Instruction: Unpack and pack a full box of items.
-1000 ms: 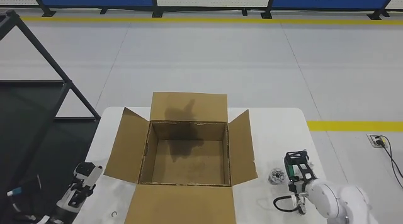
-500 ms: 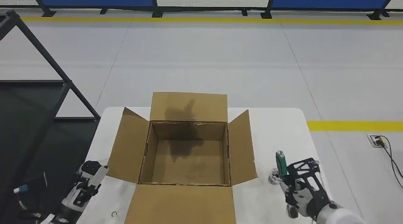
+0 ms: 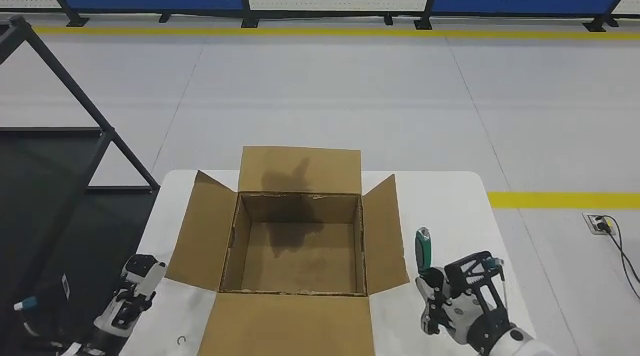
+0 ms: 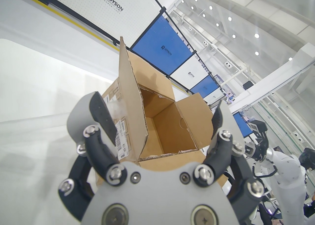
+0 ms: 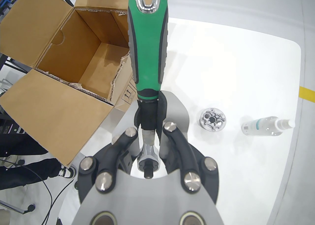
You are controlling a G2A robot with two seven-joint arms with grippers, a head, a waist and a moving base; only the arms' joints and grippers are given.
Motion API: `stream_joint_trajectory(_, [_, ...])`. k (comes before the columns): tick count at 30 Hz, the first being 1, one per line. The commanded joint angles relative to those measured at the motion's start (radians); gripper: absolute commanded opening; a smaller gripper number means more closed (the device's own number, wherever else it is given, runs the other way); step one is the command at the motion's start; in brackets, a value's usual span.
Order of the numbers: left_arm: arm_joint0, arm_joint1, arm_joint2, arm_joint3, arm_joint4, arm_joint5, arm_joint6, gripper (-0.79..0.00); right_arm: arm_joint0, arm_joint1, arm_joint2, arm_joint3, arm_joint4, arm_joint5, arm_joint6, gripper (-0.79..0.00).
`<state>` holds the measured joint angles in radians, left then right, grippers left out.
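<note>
An open cardboard box point(image 3: 300, 241) stands in the middle of the white table point(image 3: 445, 206), all flaps folded out, its inside bare. My right gripper point(image 3: 432, 291) hovers just off the box's right flap, shut on the metal neck of a green-handled ratchet wrench point(image 3: 423, 246). In the right wrist view the wrench point(image 5: 147, 39) sticks straight out from the gripper point(image 5: 150, 112), its handle end over the box's point(image 5: 61, 46) far flap. My left gripper point(image 3: 137, 281) sits low at the table's left edge. It point(image 4: 157, 103) is open, facing the box point(image 4: 169, 127), holding nothing.
A round metal part point(image 5: 212, 119) and a small clear spray bottle point(image 5: 265, 126), standing upright, rest on the table to the right of the box. A black metal frame point(image 3: 70, 126) stands off the table's left side.
My right gripper has lifted the green wrench off the table and carried it left, toward the box's right flap. The left gripper has shifted only slightly.
</note>
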<state>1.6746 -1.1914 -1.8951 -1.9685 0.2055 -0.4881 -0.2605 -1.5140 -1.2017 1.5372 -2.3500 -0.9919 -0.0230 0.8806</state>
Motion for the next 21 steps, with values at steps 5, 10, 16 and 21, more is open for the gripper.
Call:
stream_joint_trajectory(5, [0.0, 0.0, 0.0, 0.0, 0.001, 0.0, -0.001, 0.0, 0.0, 0.0, 0.0, 0.0, 0.0, 0.0, 0.0, -0.785])
stream_joint_trajectory(10, [-0.002, 0.0, 0.002, -0.003, 0.006, 0.005, 0.002, 0.0, -0.007, -0.003, 0.001, 0.001, 0.027, 0.018, -0.095, -0.785])
stream_joint_trajectory(16, [0.002, -0.001, 0.009, 0.007, 0.024, 0.004, 0.024, 0.0, 0.047, -0.01, 0.016, 0.0, 0.088, 0.018, -0.303, -0.785])
stream_joint_trajectory(21, [0.02, -0.003, -0.012, 0.024, -0.004, -0.009, 0.059, 0.0, 0.154, -0.012, -0.021, 0.0, 0.09, -0.013, -0.352, -0.785])
